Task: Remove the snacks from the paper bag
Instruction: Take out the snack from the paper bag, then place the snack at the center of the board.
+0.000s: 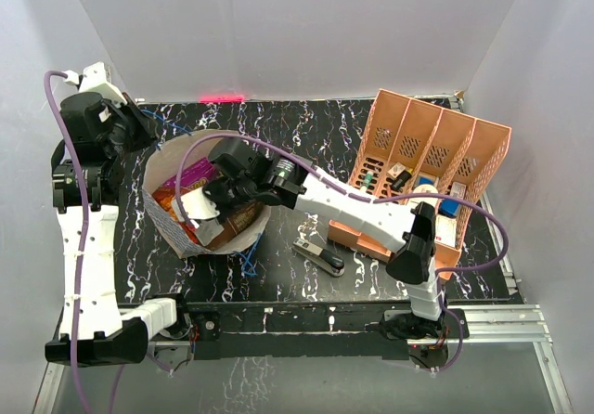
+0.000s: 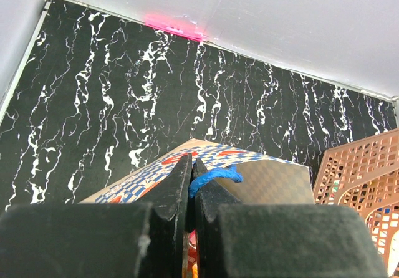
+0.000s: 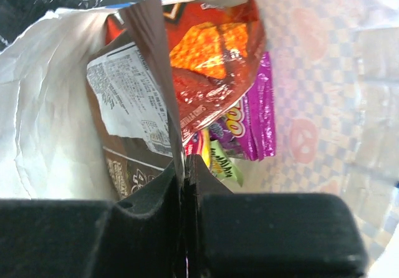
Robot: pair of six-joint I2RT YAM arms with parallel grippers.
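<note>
Plain white walls (image 1: 306, 33) close in the back and both sides of a black tabletop (image 1: 306, 126) veined with white like marble. A small red glow (image 1: 221, 97) sits where the back wall meets it. Aluminium rails (image 1: 520, 326) run along the near edge.

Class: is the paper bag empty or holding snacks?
Not empty: an orange packet, purple packet and brown packet sit inside the paper bag; right hand shut on the brown packet.
</note>
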